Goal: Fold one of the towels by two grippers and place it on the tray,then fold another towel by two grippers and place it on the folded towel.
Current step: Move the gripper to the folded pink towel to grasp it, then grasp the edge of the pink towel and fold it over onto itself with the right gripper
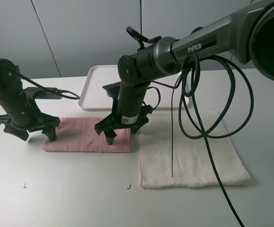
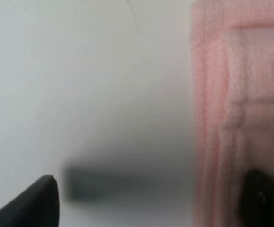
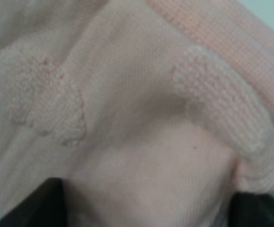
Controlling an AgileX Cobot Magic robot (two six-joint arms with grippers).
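The pink towel (image 1: 80, 135) lies on the table as a long folded strip, left of centre. My left gripper (image 1: 36, 134) stands open at its left end, one finger on bare table and the other on the towel edge (image 2: 231, 118). At the strip's right end my right gripper (image 1: 122, 133) presses down on the towel, jaws apart, with pink cloth (image 3: 141, 123) bunched up between the fingers. The cream-white towel (image 1: 189, 151) lies flat to the right, just apart from the pink one. Behind them sits the white tray (image 1: 96, 80), partly hidden by the right arm.
Black cables (image 1: 207, 127) hang from the right arm and loop over the cream-white towel. Small corner marks (image 1: 128, 187) sit on the table in front of the towels. A grey wall stands behind the table.
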